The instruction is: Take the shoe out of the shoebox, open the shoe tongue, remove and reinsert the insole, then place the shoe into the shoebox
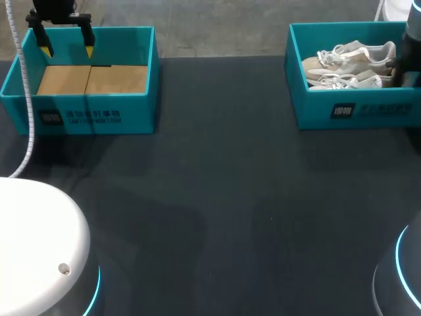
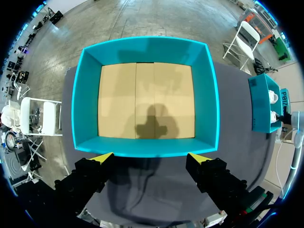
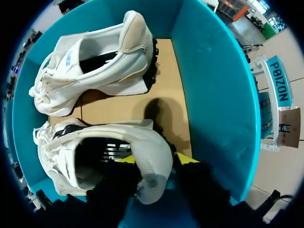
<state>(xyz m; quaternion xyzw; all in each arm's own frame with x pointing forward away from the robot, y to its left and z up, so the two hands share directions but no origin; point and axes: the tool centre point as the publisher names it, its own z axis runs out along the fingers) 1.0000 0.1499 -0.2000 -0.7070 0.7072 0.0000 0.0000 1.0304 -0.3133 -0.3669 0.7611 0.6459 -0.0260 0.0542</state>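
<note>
The shoe (image 3: pixel 142 142) is lying in the teal shoebox (image 3: pixel 213 95) at the table's right, beside a second shoe (image 3: pixel 95 61) — both on the cardboard floor. The right gripper (image 3: pixel 156 160) is pinching its heel, one finger inside the collar and one outside. The left gripper (image 2: pixel 151 156) is hanging with fingers spread wide over one long wall of the other teal box (image 2: pixel 85 95) — well apart, across the dark table (image 1: pixel 217 197).

The print POIZON can be read for certain on a teal sign in the background. The left shoebox (image 1: pixel 141 79) has a dark square label (image 1: pixel 51 118) and two lines of dark print (image 1: pixel 94 116) on its front wall, too small to make out. The right shoebox (image 1: pixel 316 118) bears a second label (image 1: pixel 342 110). The far shoe (image 3: pixel 95 61) has a blurred blue mark (image 3: pixel 68 58), and the near shoe (image 3: pixel 142 137) has pale insole print (image 3: pixel 113 151), also illegible.
</note>
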